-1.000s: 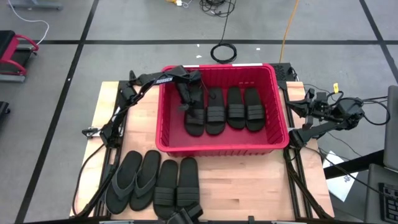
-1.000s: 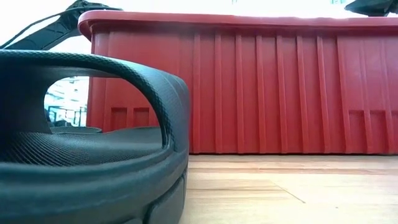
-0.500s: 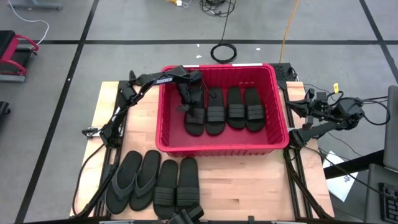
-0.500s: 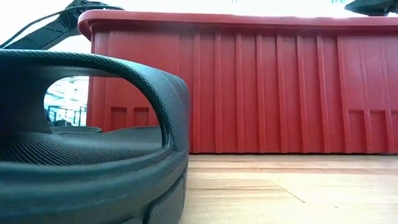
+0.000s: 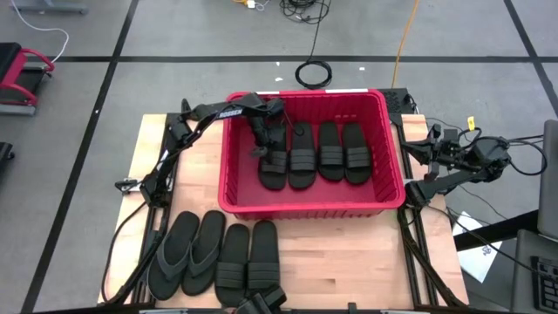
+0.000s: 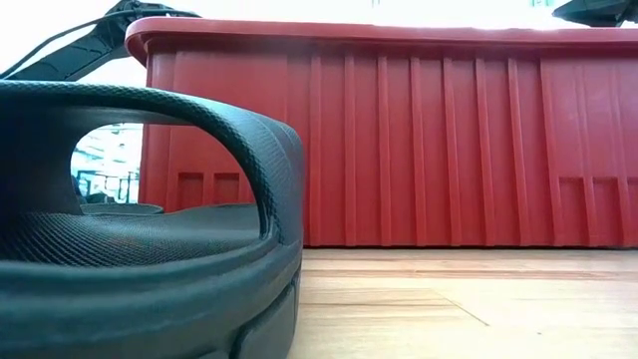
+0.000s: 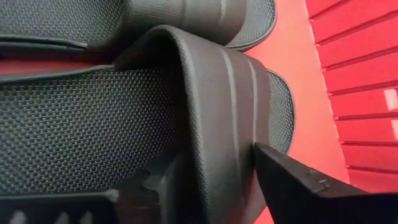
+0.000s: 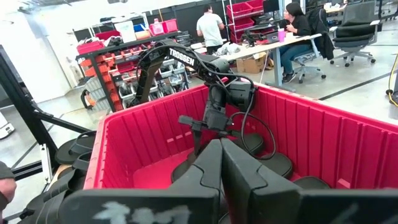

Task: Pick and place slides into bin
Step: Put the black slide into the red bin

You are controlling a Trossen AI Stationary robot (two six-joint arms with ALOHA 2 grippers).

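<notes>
- Left gripper (image 5: 269,146) reaches down into the bin (image 5: 307,208) at its left end, over the leftmost slide inside; in the left wrist view its fingers (image 7: 311,186) stand apart on either side of that slide's ribbed strap (image 7: 217,124), one dark finger just beside the strap's edge. Whether the pads press the strap, cannot tell.
- Right gripper (image 8: 219,163) parked off the table's right edge, fingers closed together, nothing between them; it looks across at the bin and the left arm.
- Nearest the front table edge: four slides in a row (image 5: 215,253) on the wood, outside the bin. Left two have thong straps (image 5: 187,249); right two have wide ribbed bands (image 5: 248,257). One of them fills the low view's foreground (image 6: 150,249).
- Bin: red, ribbed walls, thick rim, standing on the table behind that row. Four slides in the bin (image 5: 316,154) lie side by side, all with ribbed bands, soles flat on the floor of the bin.
- Table (image 5: 349,262): light wood planks, dark frame rails along both sides.
- Floor: grey, with dark lines; a coiled black cable (image 5: 314,72) lies beyond the bin.
- Room, right wrist view: shelving with red bins (image 8: 249,9), desks, office chairs, two people (image 8: 211,28) at the far side.
- Writing: white lettering on the left arm (image 8: 183,57) reads "TROSSEN".
</notes>
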